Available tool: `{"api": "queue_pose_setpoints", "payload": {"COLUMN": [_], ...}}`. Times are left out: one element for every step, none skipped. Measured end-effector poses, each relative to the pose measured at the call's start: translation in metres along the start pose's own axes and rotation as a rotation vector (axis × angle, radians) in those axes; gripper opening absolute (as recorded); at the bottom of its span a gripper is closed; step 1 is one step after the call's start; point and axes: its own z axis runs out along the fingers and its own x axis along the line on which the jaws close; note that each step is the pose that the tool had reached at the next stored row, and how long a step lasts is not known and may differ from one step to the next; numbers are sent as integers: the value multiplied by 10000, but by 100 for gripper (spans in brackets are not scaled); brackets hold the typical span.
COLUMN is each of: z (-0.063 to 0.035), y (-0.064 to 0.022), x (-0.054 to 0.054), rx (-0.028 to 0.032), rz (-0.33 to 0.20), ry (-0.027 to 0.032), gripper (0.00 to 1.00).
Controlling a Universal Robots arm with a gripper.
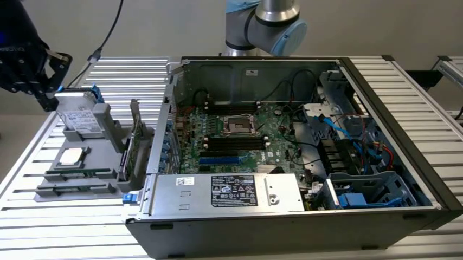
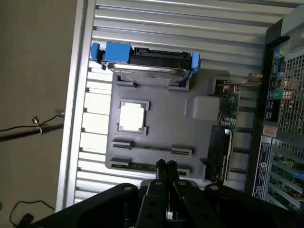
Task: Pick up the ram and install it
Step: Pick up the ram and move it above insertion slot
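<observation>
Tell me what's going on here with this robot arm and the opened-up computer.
A robot arm is partway into fitting memory in an open computer case. Its pincer is shut and empty, hanging above the grey parts tray beside the case. The ram lies in its holder on that tray, well below the pincer's tips, not yet picked up. A hard drive and a processor share the tray.
</observation>
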Motion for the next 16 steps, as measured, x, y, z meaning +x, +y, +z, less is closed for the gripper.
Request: {"api": "queue_pose_setpoints", "payload": {"z": [0,0,0,0,0,0,0,0,0,0,0,0,0,0,0,0], "y": [0,0,0,0,0,0,1,1,1,1,1,1,1,1,1,1], "x": [1,2,3,3,4,4,5,5,5,5,6,6,6,6,6,6], "rx": [8,16,23,30,37,44,52,59,66,73,81,88,95,102,109,117], "rz": [-193,-376,-557,-726,-909,-1095,-1274,-1459,-1639,-1823,-2004,-2188,-2362,-2543,-2721,-2907], "ry": [8,16,24,31,38,46,54,61,69,77,84,92,100,107,114,122], "gripper": [10,10,10,10,10,10,10,10,10,10,10,10,10,10,10,10]}}
